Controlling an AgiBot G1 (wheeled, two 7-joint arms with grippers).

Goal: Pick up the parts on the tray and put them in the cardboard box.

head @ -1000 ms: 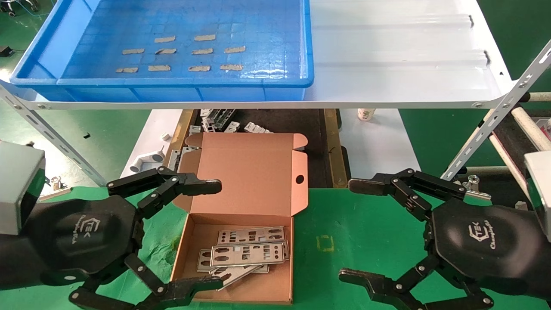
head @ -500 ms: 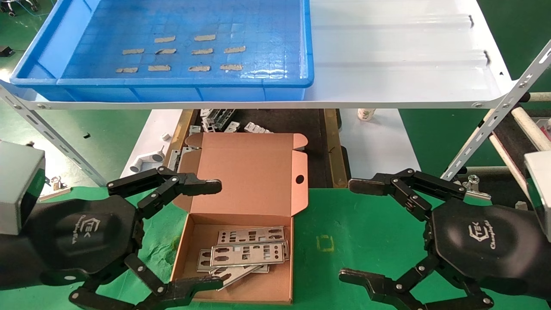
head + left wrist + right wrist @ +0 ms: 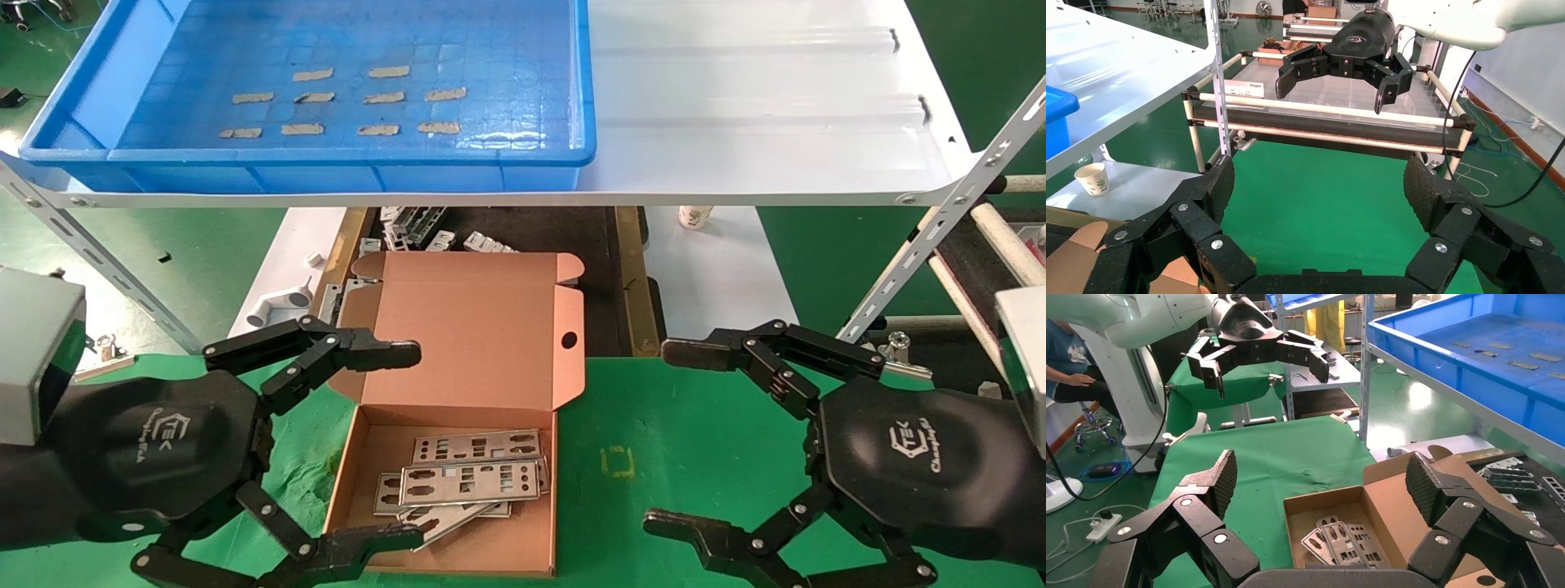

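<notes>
The cardboard box (image 3: 458,539) sits open on the green mat, lid flap (image 3: 482,327) up behind it. Several silvery metal parts (image 3: 470,482) lie stacked inside; they also show in the right wrist view (image 3: 1340,542). The blue tray (image 3: 327,155) on the white shelf holds only tan tape strips (image 3: 339,102); no parts show in it. My left gripper (image 3: 392,445) is open and empty, left of the box with its fingertips reaching over the box's left edge. My right gripper (image 3: 678,437) is open and empty over the mat right of the box.
The white shelf (image 3: 735,122) spans the scene above the box, on slanted perforated struts (image 3: 940,237). Small white brackets (image 3: 425,233) and a pipe fitting (image 3: 274,306) lie behind the box. A paper cup (image 3: 695,216) stands under the shelf. A yellow square mark (image 3: 617,461) is on the mat.
</notes>
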